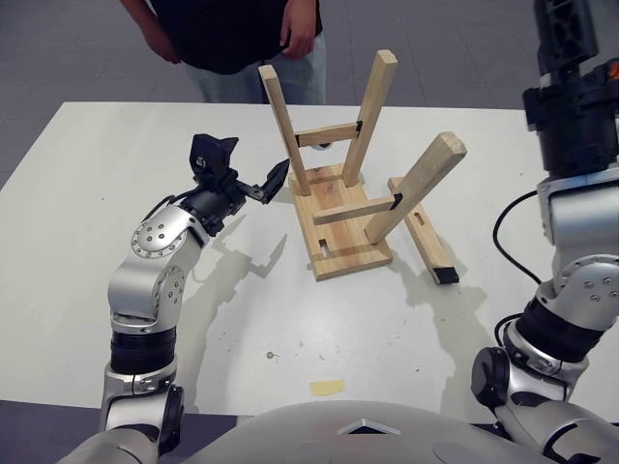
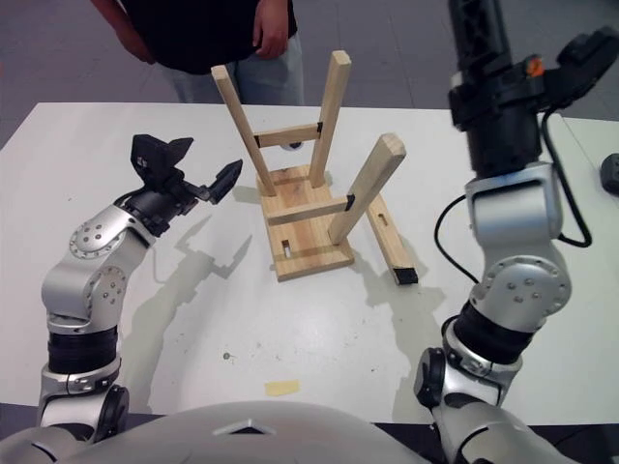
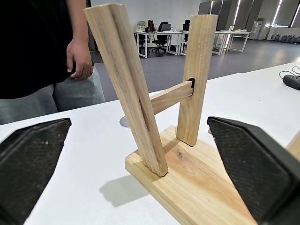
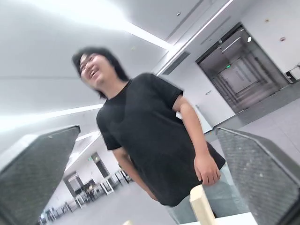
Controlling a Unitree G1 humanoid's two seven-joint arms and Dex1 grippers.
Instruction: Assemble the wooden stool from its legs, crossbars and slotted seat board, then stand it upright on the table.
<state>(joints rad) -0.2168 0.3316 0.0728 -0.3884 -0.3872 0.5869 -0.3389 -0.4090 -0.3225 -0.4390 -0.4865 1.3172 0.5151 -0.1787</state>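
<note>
The slotted seat board lies flat mid-table. Two legs stand up from its far end, joined by a crossbar. A third leg leans over the board's right side, with a second crossbar in it. A fourth leg lies on the table to the right of the board. My left gripper hovers open just left of the standing legs, which sit between its pads in the left wrist view. My right gripper is open, raised high at the right and pointing away from the table.
A person stands at the table's far edge behind the stool, touching nothing. A scrap of yellow tape lies near the front edge. A black cable hangs by my right arm. A power strip lies at the far right.
</note>
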